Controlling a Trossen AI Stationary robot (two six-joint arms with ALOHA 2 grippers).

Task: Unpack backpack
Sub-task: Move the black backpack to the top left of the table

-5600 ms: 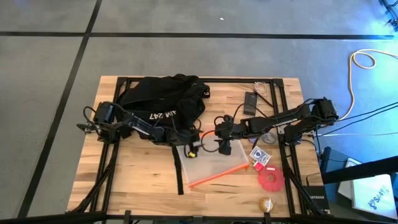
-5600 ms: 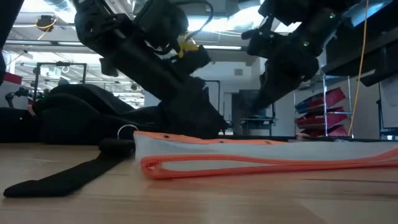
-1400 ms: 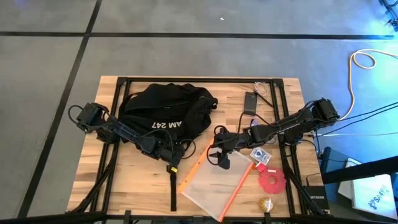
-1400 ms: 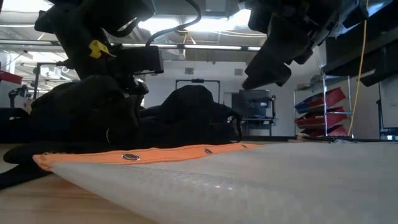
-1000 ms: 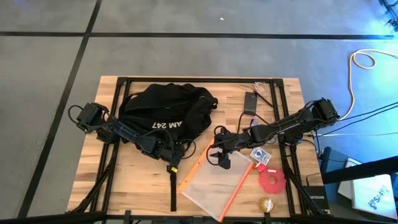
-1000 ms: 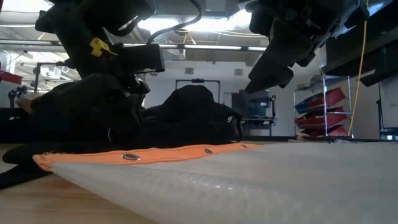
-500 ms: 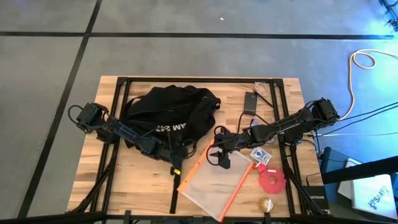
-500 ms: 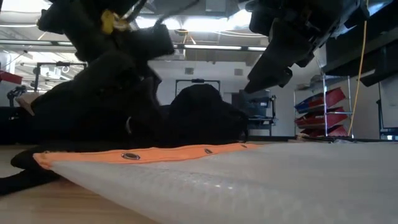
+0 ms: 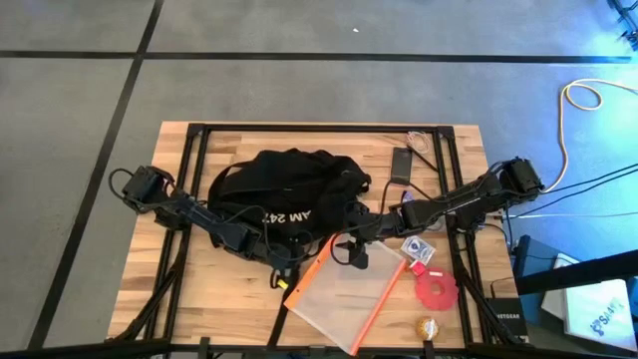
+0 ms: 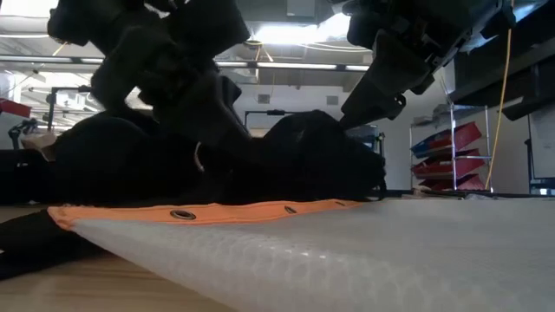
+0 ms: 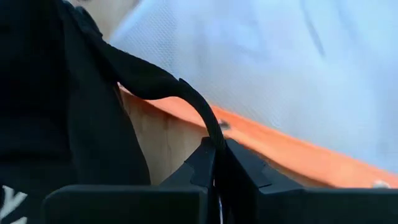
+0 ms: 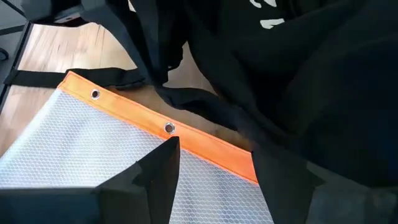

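A wooden desk (image 9: 199,299) stands on grey floor. The backpack (image 9: 289,189) lies at its centre. The left claw (image 11: 216,163) is clamped on a black strap (image 11: 155,84) at the pack's near edge. The right claw (image 12: 214,165), half open and empty, hovers over a clear orange-edged pouch (image 9: 344,294). Unpacking seems midway; next, reach inside the pack.

The light wooden plank surface (image 9: 179,299) on its black frame carries a large black soft fabric backpack (image 9: 289,189) with white lettering near the middle. Just beside it lies a clear mesh pouch with orange edging (image 9: 344,299). A small flat black phone (image 9: 402,165) rests toward the far edge. Near the pouch sit a blue-and-white card box (image 9: 419,250), a red ring-shaped disc (image 9: 435,290) and a small gold ball (image 9: 426,326).
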